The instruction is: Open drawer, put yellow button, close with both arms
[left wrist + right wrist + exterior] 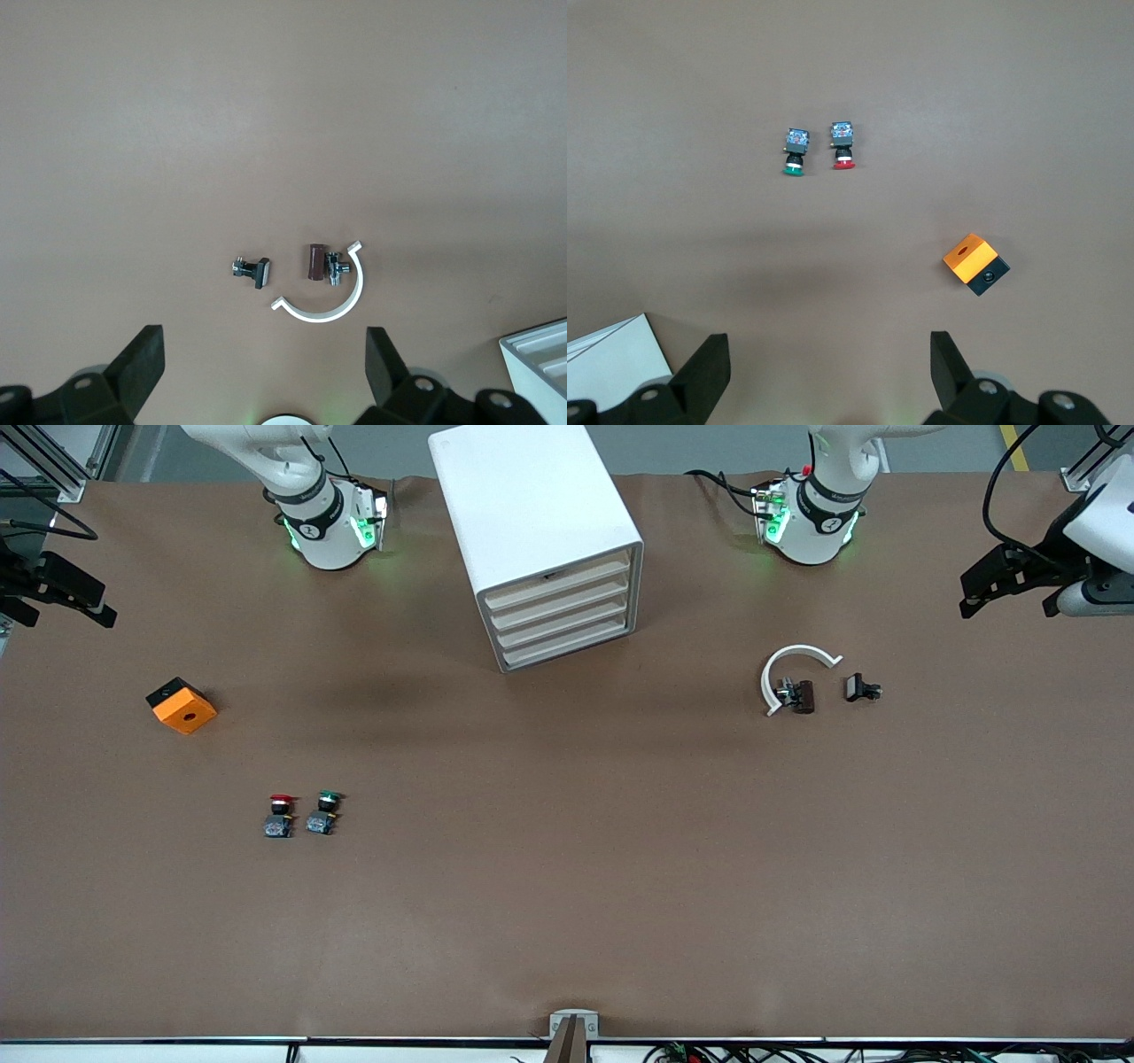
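As seen in the front view, the drawer [556, 583] sits flush in the white cabinet [532, 505], level with the three drawers below it. The yellow button appears nowhere on the table. It may lie inside the shut drawer, which would explain its absence, but that cannot be confirmed. Only the red-capped button [281, 815] and the green-capped button [325, 813] stand side by side, nearer the camera than the orange block [182, 705]. A white curved clip [793, 660], a brown piece [802, 695] and a small black part [859, 688] lie toward the left arm's end. The left gripper [983, 589] hangs over the table edge at its own end, and the right gripper [93, 602] likewise at the other. Both arms wait, well apart from the cabinet. This suggests the task is either complete or not begun.

In the left wrist view, the left gripper [263, 335] is spread wide and holds nothing. It is high over the clip [332, 305] and black part [252, 269].

In the right wrist view, the right gripper [828, 340] is equally wide and empty. It is over bare table near the orange block [973, 262] and both buttons.
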Available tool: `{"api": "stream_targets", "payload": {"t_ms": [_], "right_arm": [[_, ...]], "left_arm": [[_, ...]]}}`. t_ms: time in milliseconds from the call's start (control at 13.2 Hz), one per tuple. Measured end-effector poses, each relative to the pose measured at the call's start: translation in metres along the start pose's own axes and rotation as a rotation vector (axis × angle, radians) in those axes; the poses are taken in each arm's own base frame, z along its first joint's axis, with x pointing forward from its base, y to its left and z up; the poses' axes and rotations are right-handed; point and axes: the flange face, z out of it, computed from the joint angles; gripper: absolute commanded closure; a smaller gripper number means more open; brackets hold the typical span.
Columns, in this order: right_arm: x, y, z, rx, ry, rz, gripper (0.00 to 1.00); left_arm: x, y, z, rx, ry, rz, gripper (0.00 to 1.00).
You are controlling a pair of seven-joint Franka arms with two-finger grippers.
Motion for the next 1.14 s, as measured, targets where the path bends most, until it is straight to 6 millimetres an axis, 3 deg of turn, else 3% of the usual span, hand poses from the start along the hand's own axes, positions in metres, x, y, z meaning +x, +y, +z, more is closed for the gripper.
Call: {"api": "stream_targets", "payload": {"t_ms": [379,1136], "right_arm": [[-0.0002,0.0006,0.0002,0.000,-0.002,0.001,0.00],[0.0004,0.0030,-0.0003,-0.012,0.004,0.014,0.00]], "left_arm": [[-0.0016,0.0139,0.0000,0.005,0.000,0.025,0.00],[0.0001,0.0112,-0.0026,0.003,0.007,0.000,0.00]]}}
